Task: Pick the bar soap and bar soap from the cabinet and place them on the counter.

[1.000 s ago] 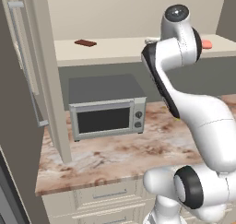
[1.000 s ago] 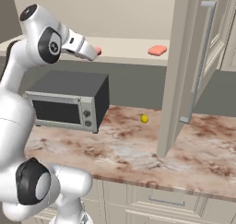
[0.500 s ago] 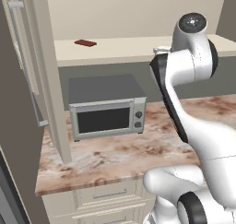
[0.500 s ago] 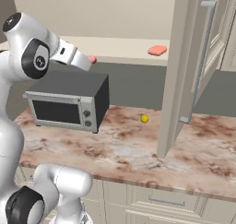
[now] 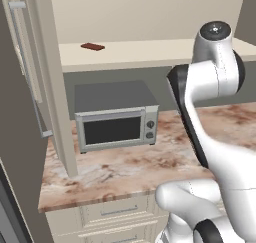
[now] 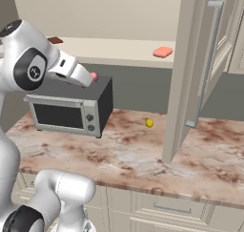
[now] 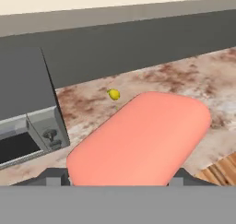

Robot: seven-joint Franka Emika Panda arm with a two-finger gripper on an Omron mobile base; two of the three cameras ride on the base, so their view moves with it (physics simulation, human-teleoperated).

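Marbled reddish-brown and pink stone makes up the long counter [image 6: 143,154], running under an open cream wall cabinet [image 6: 188,59] whose plain beige shelf sits above a grey backsplash.

Far to the left of the jaws, on the shelf, lies a flat dark brown slab [image 5: 93,47]. Closer, just left of and below the jaws, stands a boxy silver-and-grey microwave oven [image 6: 71,109] on the counter.

The two-finger gripper [image 6: 88,78] hangs to the right of the microwave. A salmon-pink rounded bar of soap [image 7: 140,138] sits between the jaws, which are spread fairly wide and closed on its sides; the hand view shows the bar crossing the jaws slantwise, and the right base view shows a pink end [image 6: 94,76] poking out at the gripper's tip.

Beyond and below the jaws, to their right, a small yellow ball [image 6: 149,123] rests on the counter near the wall. Higher and further right, the second salmon-pink soap bar [image 6: 162,52] lies on the cabinet shelf, well apart from the gripper, just left of the open door with its long grey bar handle [image 6: 207,64].

The step in hand looks like carrying the first bar down to the counter. To do it well, the arm should stay right of the microwave, clear its top edge, then lower over bare stone short of the ball. The bar looks smooth and rounded, so the grip should hold until it touches down flat.
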